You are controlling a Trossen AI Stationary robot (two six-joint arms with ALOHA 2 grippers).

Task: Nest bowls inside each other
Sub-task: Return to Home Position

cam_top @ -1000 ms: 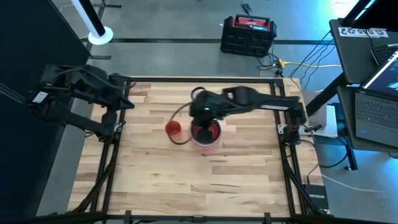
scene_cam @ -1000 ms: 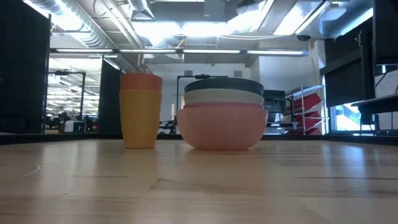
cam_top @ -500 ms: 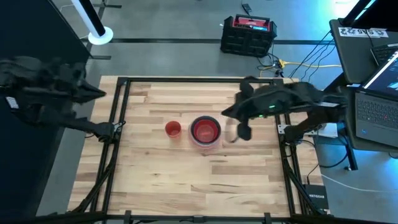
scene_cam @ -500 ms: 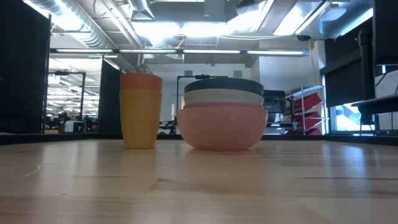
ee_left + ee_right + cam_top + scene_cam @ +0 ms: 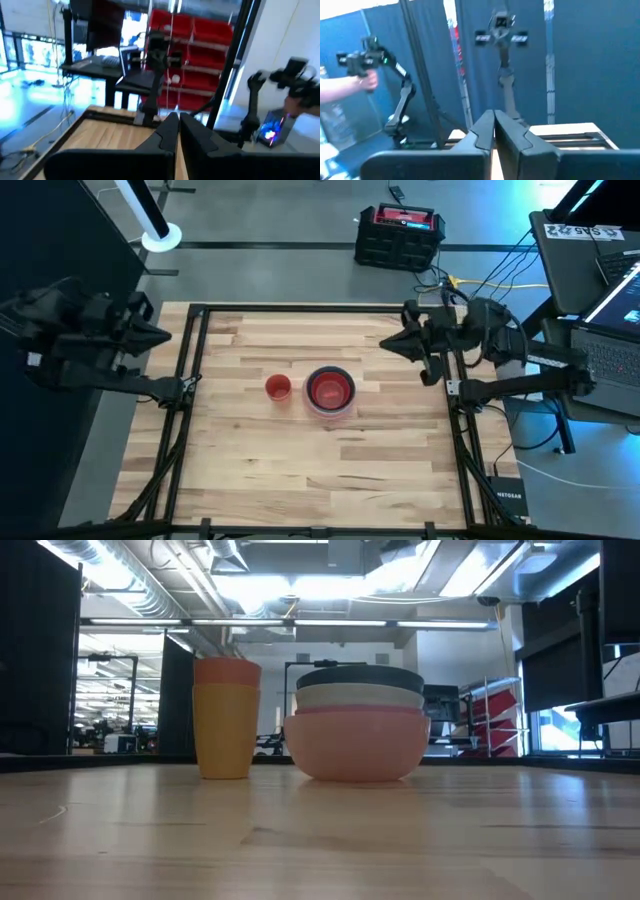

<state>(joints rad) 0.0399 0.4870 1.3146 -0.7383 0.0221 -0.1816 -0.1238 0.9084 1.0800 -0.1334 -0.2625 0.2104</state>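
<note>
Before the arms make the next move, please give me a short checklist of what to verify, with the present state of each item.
1. The bowls are nested in one stack: ok, three rims show one inside another.
2. The stack sits level on the table: ok.
3. Every bowl is in the stack: ok, none is elsewhere on the table.
4. The cups stand beside the stack, one inside the other, not touching it: ok.
5. The left gripper is by the table's left edge, shut and empty: ok.
6. The right gripper is near the right edge, shut and empty: ok.
</note>
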